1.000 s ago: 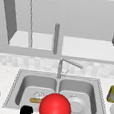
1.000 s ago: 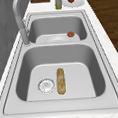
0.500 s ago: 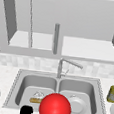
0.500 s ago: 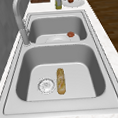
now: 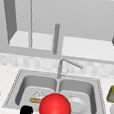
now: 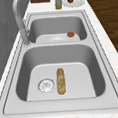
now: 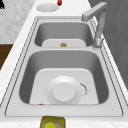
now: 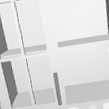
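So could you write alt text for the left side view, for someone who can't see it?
A steel double sink seen from its left end: the near basin holds a bread roll lying beside the round drain, and the far basin holds a white plate with a small red thing at its edge. A faucet rises at the left, and a bottle stands on the far counter.

Grey steel sink (image 5: 14,88), white speckled counter (image 5: 0,74).
A bright red ball (image 5: 55,108), black hand (image 5: 26,111), golden-brown bread (image 6: 60,81), white plate (image 7: 63,92) and yellow-green bottle (image 5: 112,93).
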Robot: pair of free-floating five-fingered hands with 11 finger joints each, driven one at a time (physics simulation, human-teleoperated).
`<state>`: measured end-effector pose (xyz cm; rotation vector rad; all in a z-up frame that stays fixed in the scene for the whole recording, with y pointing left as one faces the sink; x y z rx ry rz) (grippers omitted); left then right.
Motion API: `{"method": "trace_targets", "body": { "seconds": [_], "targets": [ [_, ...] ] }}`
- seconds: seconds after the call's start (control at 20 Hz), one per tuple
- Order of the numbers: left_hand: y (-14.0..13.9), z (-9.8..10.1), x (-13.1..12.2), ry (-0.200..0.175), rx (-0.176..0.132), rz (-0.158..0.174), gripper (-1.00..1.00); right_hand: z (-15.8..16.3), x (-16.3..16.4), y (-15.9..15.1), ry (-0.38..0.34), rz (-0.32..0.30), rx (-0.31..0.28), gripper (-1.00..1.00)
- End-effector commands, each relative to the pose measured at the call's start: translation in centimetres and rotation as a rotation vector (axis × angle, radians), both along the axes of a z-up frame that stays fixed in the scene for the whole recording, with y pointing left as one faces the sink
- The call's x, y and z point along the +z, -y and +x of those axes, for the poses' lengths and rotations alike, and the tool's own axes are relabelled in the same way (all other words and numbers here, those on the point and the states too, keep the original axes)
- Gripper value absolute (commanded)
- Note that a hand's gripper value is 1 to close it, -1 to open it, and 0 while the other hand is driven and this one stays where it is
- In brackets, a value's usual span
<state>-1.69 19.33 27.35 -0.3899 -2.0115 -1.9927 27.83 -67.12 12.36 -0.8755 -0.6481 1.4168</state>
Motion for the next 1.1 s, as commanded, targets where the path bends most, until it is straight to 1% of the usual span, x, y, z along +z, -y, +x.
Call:
{"method": "trace_targets", "body": {
  "seconds": [0.0,0.3,0.45,0.65,0.85,1.05],
  "targets": [
    [0.0,0.0,0.0,0.000,0.000,0.000,0.00,0.3,0.7,0.1,-0.023,0.002,-0.016,-1.00],
    [0.0,0.0,0.0,0.000,0.000,0.000,0.00,0.8,0.7,0.1,-0.032,-0.003,-0.013,-1.00],
    [0.0,0.0,0.0,0.000,0.000,0.000,0.00,1.4,0.7,-0.3,-0.022,-0.005,-0.029,-1.00],
    [0.0,0.0,0.0,0.000,0.000,0.000,0.00,1.3,0.7,-0.6,-0.008,-0.012,-0.040,-1.00],
    [0.0,0.0,0.0,0.000,0.000,0.000,0.00,1.3,0.8,-0.9,-0.009,-0.018,-0.026,-1.00],
    [0.0,0.0,0.0,0.000,0.000,0.000,0.00,1.4,0.1,-1.0,-0.021,-0.021,-0.017,-1.00]
  ]
}}
